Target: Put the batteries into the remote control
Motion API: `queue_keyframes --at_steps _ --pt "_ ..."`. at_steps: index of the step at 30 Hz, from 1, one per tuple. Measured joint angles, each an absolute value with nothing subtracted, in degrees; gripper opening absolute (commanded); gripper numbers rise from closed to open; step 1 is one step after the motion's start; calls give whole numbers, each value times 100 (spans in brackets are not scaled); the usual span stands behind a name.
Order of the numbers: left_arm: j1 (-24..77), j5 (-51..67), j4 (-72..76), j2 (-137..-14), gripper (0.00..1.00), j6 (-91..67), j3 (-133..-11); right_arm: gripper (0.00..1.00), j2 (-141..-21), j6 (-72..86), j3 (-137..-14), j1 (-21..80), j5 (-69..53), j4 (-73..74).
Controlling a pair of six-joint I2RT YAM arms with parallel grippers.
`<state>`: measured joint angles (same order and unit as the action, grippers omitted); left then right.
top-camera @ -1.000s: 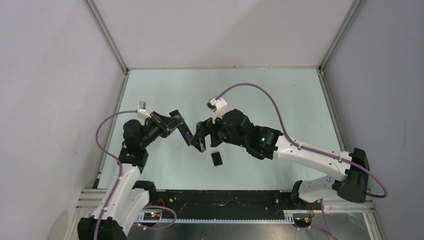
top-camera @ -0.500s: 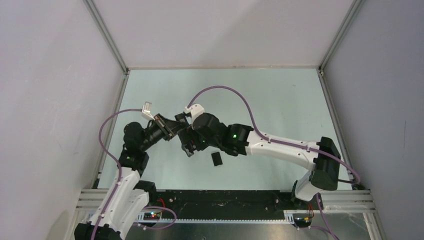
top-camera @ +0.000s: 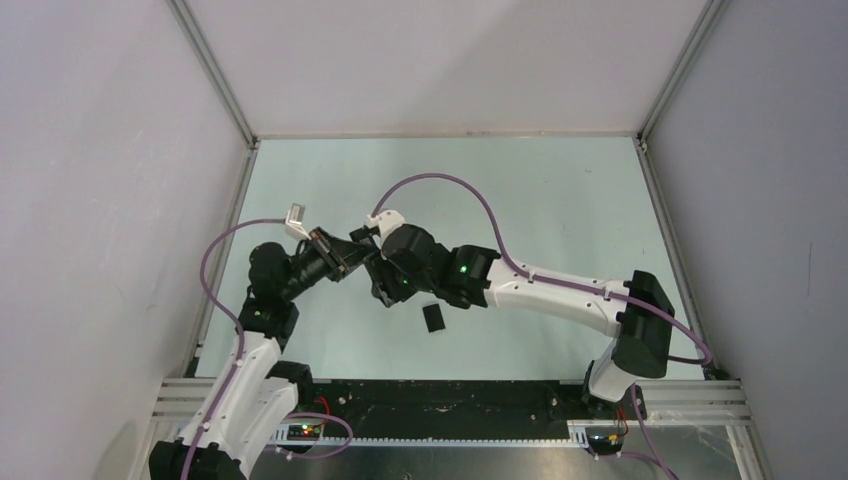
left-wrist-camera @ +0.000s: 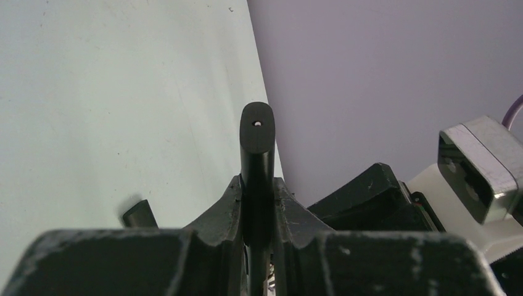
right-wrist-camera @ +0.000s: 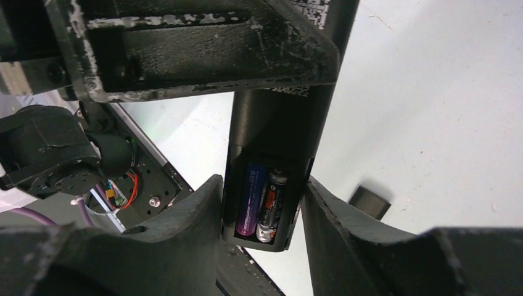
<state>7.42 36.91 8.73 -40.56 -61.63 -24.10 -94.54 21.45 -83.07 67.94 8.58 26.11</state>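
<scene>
Overhead, a pale green table point(top-camera: 540, 200) sits boxed in by grey walls point(top-camera: 100, 200) and aluminium rails point(top-camera: 215, 75). The left arm point(top-camera: 262, 300) and right arm point(top-camera: 560, 292) meet left of centre and hide what they hold. A loose black cover plate point(top-camera: 433, 317) lies just beside them.

Seen from the left wrist, the left gripper point(left-wrist-camera: 257, 191) pinches the remote control point(left-wrist-camera: 257, 132) edge-on above the table.

Seen from the right wrist, the batteries point(right-wrist-camera: 262, 203) lie side by side in the remote's open recess. The right gripper point(right-wrist-camera: 263, 185) flanks that end closely, but whether it presses cannot be told.
</scene>
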Motion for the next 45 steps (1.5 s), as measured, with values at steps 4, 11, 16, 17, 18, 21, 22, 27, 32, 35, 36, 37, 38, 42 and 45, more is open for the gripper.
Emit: queue_keyframes --at_steps 4,11,16,17,18,21,22,27,32,35,36,37,38,42,45 --pt "738 3662 864 -4056 33 -6147 -2410 36 -9456 2132 -8294 6702 749 2626" --pt "751 3774 73 -4040 48 -5704 -2508 33 -9443 1756 -8160 6532 405 2633" --pt "751 3898 -423 -4047 49 -5308 -2683 31 -9389 1282 -7937 6379 -200 2707" --pt "751 3964 -478 -4047 48 -5238 -2709 31 -9362 1181 -7918 6346 -309 2722" --pt "751 4018 -517 -4047 48 -5196 -2718 31 -9319 1061 -7894 6307 -434 2738" --pt "751 4156 -591 -4051 47 -5133 -2722 31 -9201 803 -7852 6217 -705 2777" --pt "751 4204 -615 -4060 46 -5109 -2722 31 -9164 692 -7843 6202 -814 2786" --pt "751 4313 -672 -4165 43 -5100 -2722 31 -9085 379 -7804 6211 -1096 2799" --pt "751 4379 -683 -4272 28 -5168 -2722 31 -9061 252 -7701 6230 -1214 2801" --pt "751 4486 -670 -4276 23 -5308 -2746 31 -9061 248 -7669 6230 -1256 2799" --pt "751 4525 -655 -4276 20 -5358 -2762 31 -9061 248 -7669 6237 -1256 2799" --pt "755 4543 -650 -4272 19 -5406 -2779 31 -9061 248 -7669 6237 -1256 2794" --pt "757 4547 -646 -4268 17 -5411 -2783 31 -9061 250 -7669 6237 -1258 2783" --pt "760 4545 -655 -4263 3 -5502 -2783 36 -9059 250 -7669 6230 -1260 2773" --pt "760 4547 -652 -4263 0 -5553 -2783 50 -9054 255 -7669 6226 -1258 2773"
